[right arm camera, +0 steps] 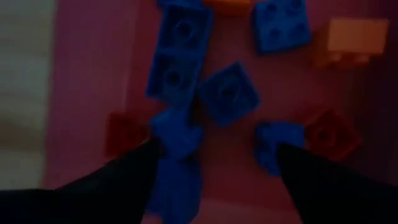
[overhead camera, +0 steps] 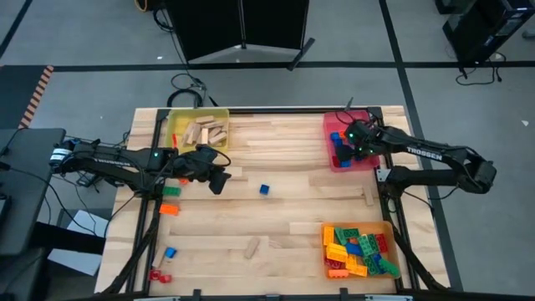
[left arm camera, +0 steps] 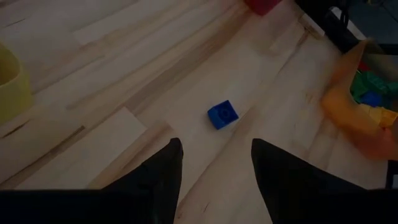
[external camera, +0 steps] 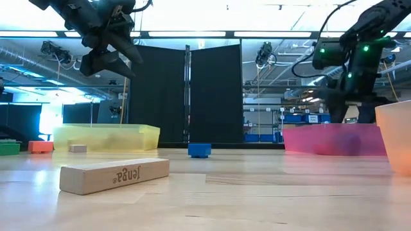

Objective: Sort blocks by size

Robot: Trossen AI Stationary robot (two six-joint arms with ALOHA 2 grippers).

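Right gripper hangs over the red tray, jaws spread, empty; blue bricks at twelve o'clock; left gripper half-open, empty.

Pale wooden table, planked, grain and knots showing, smooth with a soft sheen. Translucent plastic trays: yellow tray, pink-red tray, orange tray, all glossy. Plain tan wooden blocks, matt, one wooden block stamped with lettering. Studded plastic bricks, bright, smooth, slightly shiny, likewise the small blue brick. Dark matt fingers on the left gripper.
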